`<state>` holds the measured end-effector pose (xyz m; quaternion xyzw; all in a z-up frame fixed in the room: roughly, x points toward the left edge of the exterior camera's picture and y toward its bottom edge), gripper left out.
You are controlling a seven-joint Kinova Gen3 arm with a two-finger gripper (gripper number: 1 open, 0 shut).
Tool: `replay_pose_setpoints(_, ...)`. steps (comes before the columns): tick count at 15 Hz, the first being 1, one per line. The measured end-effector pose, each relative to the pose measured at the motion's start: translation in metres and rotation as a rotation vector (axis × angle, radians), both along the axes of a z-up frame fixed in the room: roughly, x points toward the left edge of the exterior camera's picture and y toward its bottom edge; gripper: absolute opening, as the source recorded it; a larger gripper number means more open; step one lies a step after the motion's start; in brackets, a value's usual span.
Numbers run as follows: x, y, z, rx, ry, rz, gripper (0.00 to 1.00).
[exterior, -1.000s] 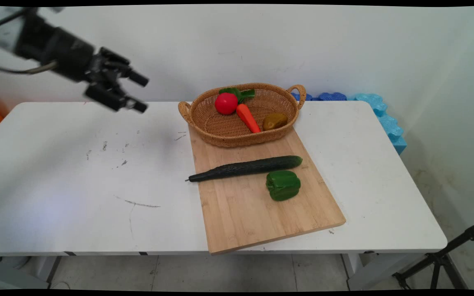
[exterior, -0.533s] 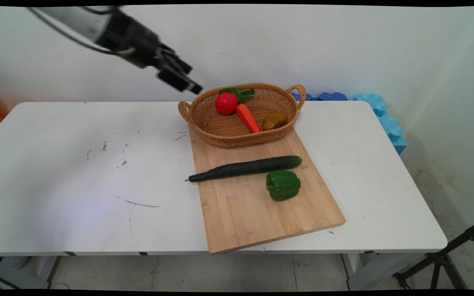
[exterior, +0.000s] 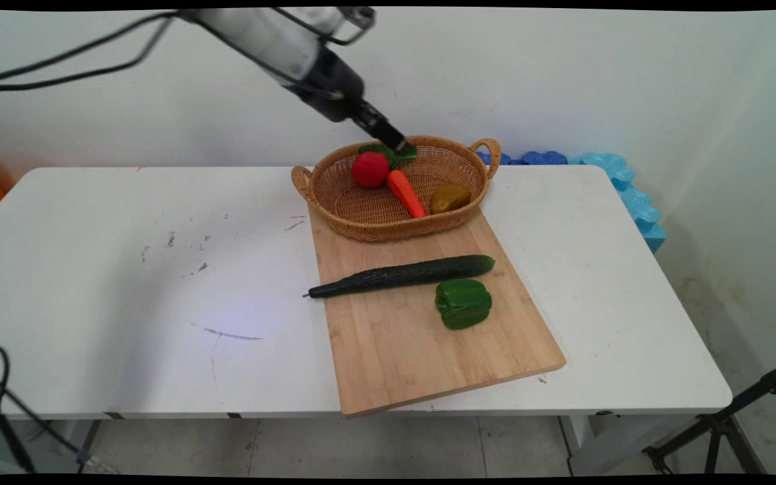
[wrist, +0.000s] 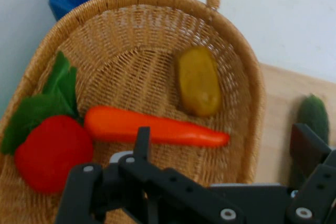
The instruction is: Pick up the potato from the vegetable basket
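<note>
My gripper (exterior: 398, 143) hangs just above the back rim of a wicker basket (exterior: 376, 230), over the green leaf (exterior: 395, 153). In the hand view the gripper (wrist: 223, 134) is open, its two fingers spread wide with nothing between them. Below them lie a carrot (wrist: 157, 128), a red tomato (wrist: 50, 153) with its leaf (wrist: 47, 100), and a brownish potato (wrist: 198, 81) inside the basket (wrist: 131, 30). In the main view the tomato (exterior: 370, 169), carrot (exterior: 406, 193) and potato (exterior: 450, 199) lie side by side in the basket.
The basket's front rests on a wooden cutting board (exterior: 422, 357), which also carries a long cucumber (exterior: 405, 275) and a green bell pepper (exterior: 463, 304). Blue foam pieces (exterior: 620, 185) sit at the table's back right. Black cables hang at the left.
The arm has swung from the table's far left to the right and now holds the gripper over the basket's back rim. Nothing on the table has moved.
</note>
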<state>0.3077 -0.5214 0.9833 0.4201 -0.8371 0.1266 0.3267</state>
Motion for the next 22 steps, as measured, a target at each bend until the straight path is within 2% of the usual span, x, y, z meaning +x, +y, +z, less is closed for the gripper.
replay_pose_setpoints(5,-0.042,-0.052,-0.041,0.064,0.001,0.063,1.0)
replay_pose_setpoints(11,-0.069,-0.094,-0.082,0.13,-0.002,0.105,1.0)
replay_pose_setpoints(17,-0.084,-0.116,-0.114,0.189,-0.017,0.115,1.0)
replay_pose_setpoints(22,-0.093,-0.125,-0.128,0.216,-0.023,0.113,1.0)
